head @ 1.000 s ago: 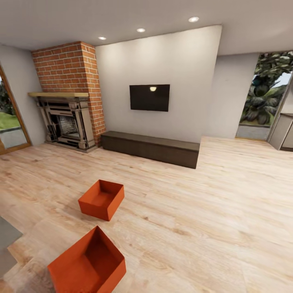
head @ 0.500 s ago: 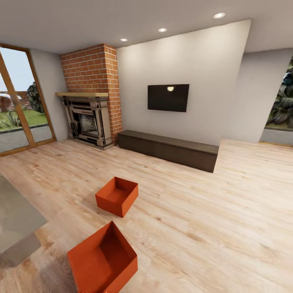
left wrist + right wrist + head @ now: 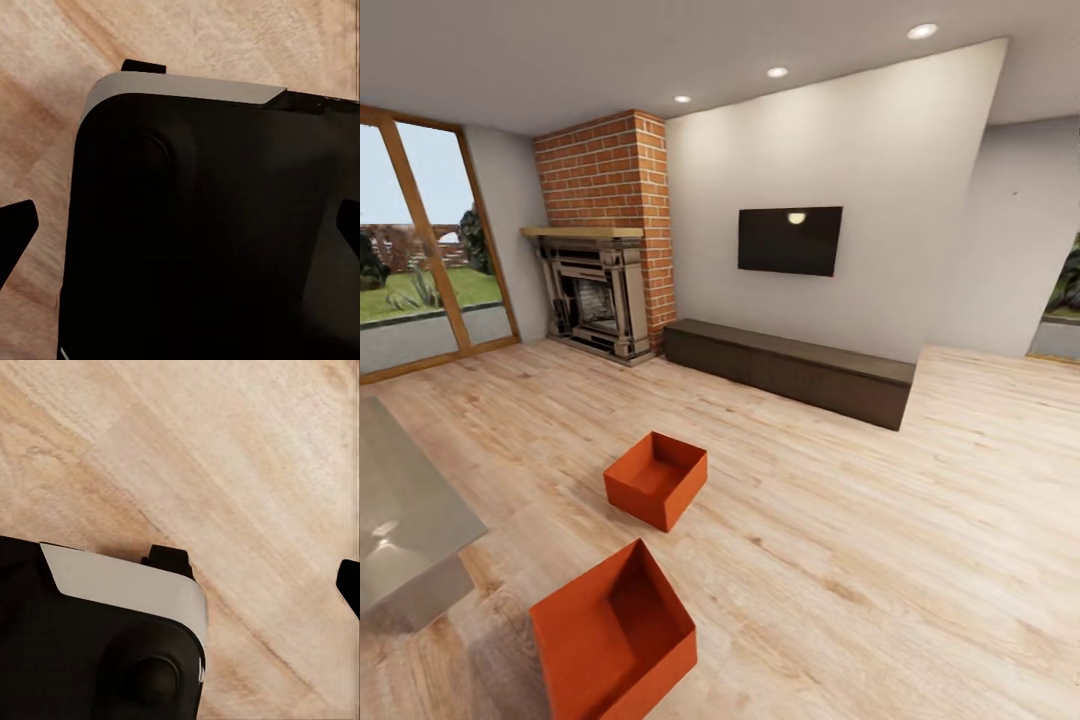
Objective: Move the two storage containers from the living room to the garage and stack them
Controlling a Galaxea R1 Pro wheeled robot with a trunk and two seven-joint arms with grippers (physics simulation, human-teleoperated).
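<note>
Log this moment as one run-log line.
room: living room | near container: on wood floor, untouched | far container: on floor, apart | grippers: empty

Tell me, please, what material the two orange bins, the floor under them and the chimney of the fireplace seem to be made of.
The nearer bin and the farther bin: probably plastic, with a matt, uniform orange-red colour and thin walls. The floor: light wood planks or laminate, with visible grain and plank seams and a low sheen. The chimney: red brick, with pale mortar joints in regular courses.
</note>
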